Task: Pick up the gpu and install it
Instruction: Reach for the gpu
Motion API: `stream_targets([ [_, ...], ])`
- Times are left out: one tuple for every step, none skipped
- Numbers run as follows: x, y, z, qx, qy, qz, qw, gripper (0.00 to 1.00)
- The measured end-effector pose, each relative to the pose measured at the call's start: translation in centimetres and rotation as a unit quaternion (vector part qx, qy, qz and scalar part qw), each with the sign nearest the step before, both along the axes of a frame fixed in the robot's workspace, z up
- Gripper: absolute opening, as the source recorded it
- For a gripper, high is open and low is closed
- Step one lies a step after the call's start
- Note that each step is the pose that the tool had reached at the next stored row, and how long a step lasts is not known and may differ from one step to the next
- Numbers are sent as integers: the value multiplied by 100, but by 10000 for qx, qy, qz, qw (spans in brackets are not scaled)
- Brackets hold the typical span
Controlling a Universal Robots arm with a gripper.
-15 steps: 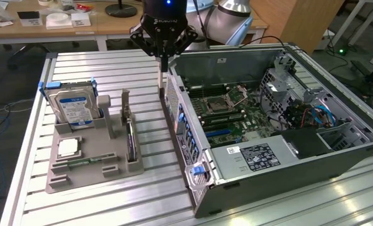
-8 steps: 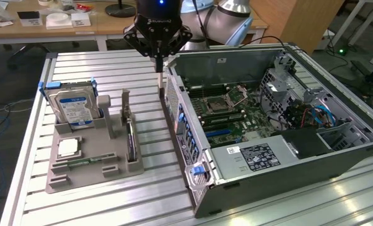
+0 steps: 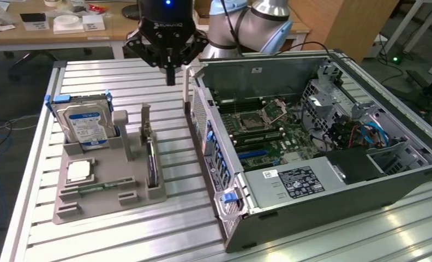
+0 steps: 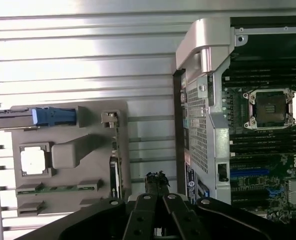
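Gripper (image 3: 171,76) hangs closed and empty above the far part of the slatted table (image 3: 129,234), between the gray holder (image 3: 107,204) and the open computer case (image 3: 333,196). The gpu (image 3: 152,164) stands edge-on in the holder's slot on the exterior view's right, nearer and lower, well apart from the gripper.

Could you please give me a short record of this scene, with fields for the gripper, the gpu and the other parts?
gripper: fingers shut, holding nothing, above the table between holder and computer case
gpu: on edge in the grey holder, not yet picked up
hard drive: upright in the holder
processor: flat in the holder
computer case: open, motherboard exposed, at the exterior view's right
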State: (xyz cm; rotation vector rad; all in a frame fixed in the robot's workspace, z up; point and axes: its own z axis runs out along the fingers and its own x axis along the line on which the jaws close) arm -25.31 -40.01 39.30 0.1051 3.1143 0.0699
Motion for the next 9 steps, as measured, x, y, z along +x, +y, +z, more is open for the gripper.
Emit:
stream_targets([
  [-29, -1, 0, 0, 0, 7, 10000, 11],
  [-56, -3, 0, 0, 0, 15, 10000, 11],
  [-84, -5, 0, 0, 0, 21, 10000, 11],
  [-112, -7, 0, 1, -1, 29, 10000, 11],
  [-141, -10, 0, 1, -1, 36, 10000, 11],
  [-167, -13, 0, 1, 0, 42, 10000, 11],
  [-194, -17, 0, 1, 0, 48, 10000, 11],
  [-219, -23, 0, 1, -1, 55, 10000, 11],
  [-241, -29, 0, 2, 0, 62, 10000, 11],
])
